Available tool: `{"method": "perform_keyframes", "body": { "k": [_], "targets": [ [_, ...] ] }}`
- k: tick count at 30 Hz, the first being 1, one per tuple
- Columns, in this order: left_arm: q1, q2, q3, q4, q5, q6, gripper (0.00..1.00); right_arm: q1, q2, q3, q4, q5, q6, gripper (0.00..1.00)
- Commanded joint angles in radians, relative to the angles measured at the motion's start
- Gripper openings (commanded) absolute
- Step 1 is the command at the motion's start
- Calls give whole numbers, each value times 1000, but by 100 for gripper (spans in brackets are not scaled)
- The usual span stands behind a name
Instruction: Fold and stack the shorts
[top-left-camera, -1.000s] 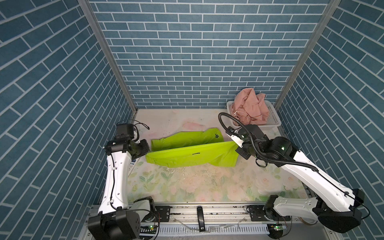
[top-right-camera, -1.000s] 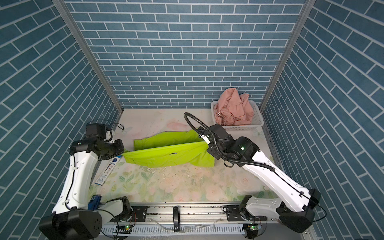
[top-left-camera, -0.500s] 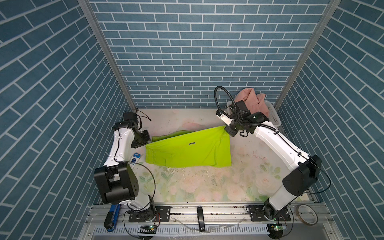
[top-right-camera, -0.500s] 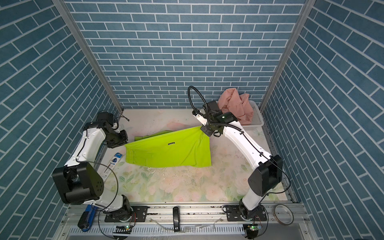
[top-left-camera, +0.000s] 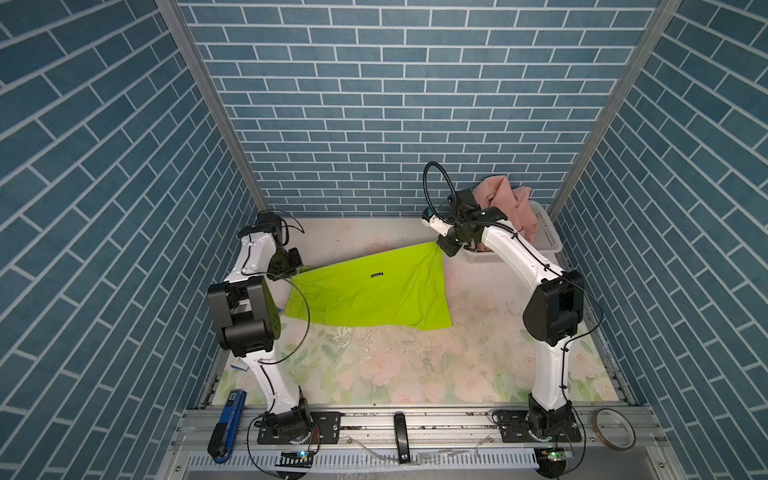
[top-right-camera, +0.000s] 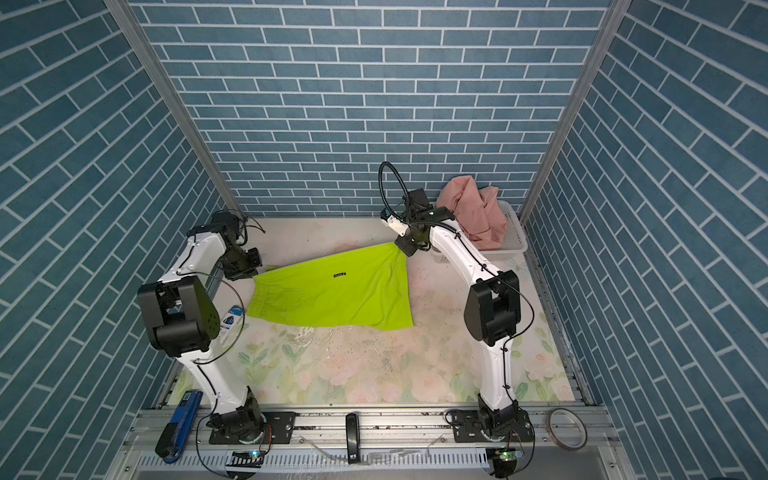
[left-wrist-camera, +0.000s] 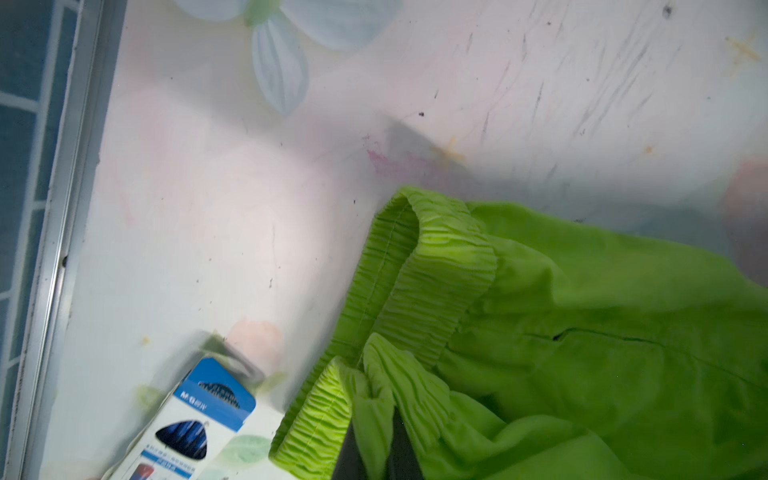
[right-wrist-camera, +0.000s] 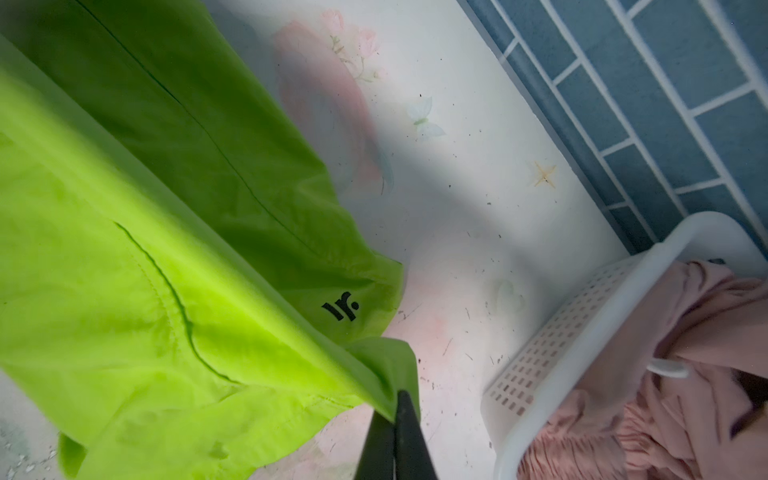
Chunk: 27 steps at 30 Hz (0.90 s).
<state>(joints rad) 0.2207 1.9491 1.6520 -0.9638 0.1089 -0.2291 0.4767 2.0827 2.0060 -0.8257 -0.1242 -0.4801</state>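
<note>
Grips the lime green shorts (top-left-camera: 370, 291) taut between both closed grippers — waistband (left-wrist-camera: 436, 270) in the left gripper (top-left-camera: 292, 269), leg hem (right-wrist-camera: 386, 374) in the right gripper (top-left-camera: 448, 250) — apparently to lay them flat for folding, with the pink shorts (top-left-camera: 505, 201) heaped in the basket (top-left-camera: 549, 245) just behind the right gripper.

lime shorts (top-left-camera: 374, 291): stretched above table | pink shorts (top-left-camera: 509, 203): bunched, in basket
</note>
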Motion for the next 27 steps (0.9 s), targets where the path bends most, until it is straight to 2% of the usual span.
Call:
{"method": "perform_keyframes", "body": {
  "k": [1, 10, 11, 12, 14, 15, 16, 17, 19, 22, 24, 27],
  "targets": [
    [15, 59, 54, 6, -103, 4, 0, -43, 53, 47, 7, -5, -35, 0],
    [15, 183, 150, 51, -97, -12, 2, -54, 219, 135, 99, -28, 32, 0],
    [16, 188, 157, 57, -95, -11, 9, -54, 239, 155, 105, -42, 45, 0],
    [15, 194, 166, 60, -91, -9, 22, -54, 256, 171, 113, -48, 63, 3],
    [15, 200, 181, 69, -84, -11, 57, -53, 299, 218, 114, -72, 91, 26],
    [16, 199, 187, 71, -79, -10, 71, -53, 314, 241, 110, -79, 109, 33],
    [17, 194, 192, 75, -77, -12, 96, -55, 328, 267, 103, -85, 133, 44],
    [17, 190, 201, 75, -73, -12, 100, -55, 332, 288, 93, -96, 153, 51],
    [20, 178, 222, 67, -67, -13, 100, -55, 313, 301, 92, -130, 211, 59],
    [19, 141, 245, 42, -40, -20, 100, -58, 208, 219, 117, -182, 328, 63],
    [19, 97, 226, 34, -24, -25, 100, -58, 84, 73, 157, -217, 401, 65],
    [20, -2, 135, 57, 3, -33, 100, -58, -134, -234, 245, -257, 509, 68]
  ]
}}
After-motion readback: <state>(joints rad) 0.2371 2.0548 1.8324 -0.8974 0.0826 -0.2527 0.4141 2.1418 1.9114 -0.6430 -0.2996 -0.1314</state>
